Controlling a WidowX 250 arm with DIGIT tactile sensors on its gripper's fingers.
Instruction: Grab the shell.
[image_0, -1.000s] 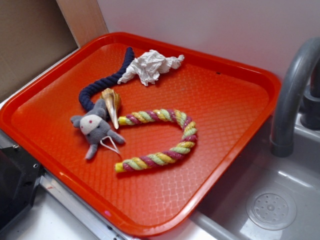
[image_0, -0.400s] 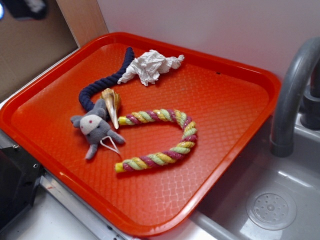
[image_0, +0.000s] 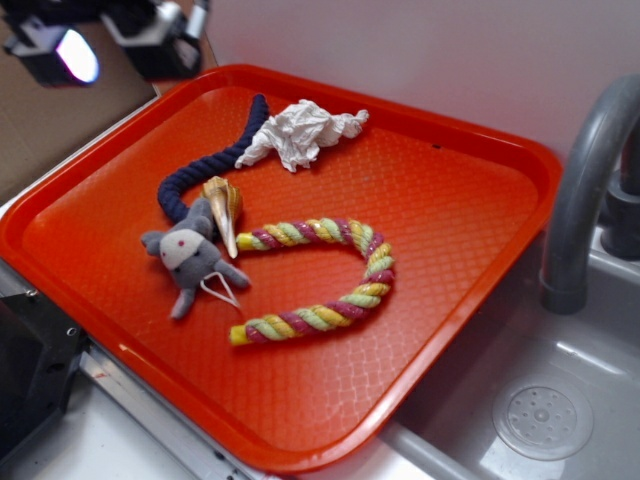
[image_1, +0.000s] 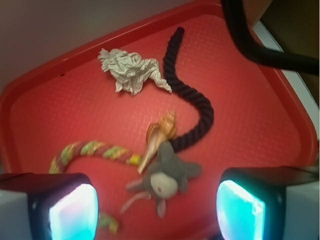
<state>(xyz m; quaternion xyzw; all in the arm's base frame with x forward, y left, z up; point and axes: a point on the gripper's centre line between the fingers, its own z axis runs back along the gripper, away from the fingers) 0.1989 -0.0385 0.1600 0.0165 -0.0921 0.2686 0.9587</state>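
Tray (image_0: 470, 215), orange-red, raised rim; far right part bare. Gripper (image_1: 157, 205) high over the tray's far left corner, fingers spread wide, holding nothing. Shell (image_0: 224, 210): spiral cone, golden wide end, cream point, left of tray centre, between navy rope (image_0: 200, 170) and grey plush mouse (image_0: 188, 255), touching the mouse.

The tray (image_0: 470, 200) under me is bright orange-red with a fine waffle pattern. The shell (image_0: 224, 208) is golden tan at the wide end and cream at the point. One rope (image_0: 205, 165) is dark navy, the other rope (image_0: 340, 300) is twisted in yellow, green and pink. The plush mouse (image_0: 188, 255) is grey with a white face. The crumpled paper (image_0: 300, 132) is white. My end effector (image_1: 155, 207) has black pads glowing cyan.
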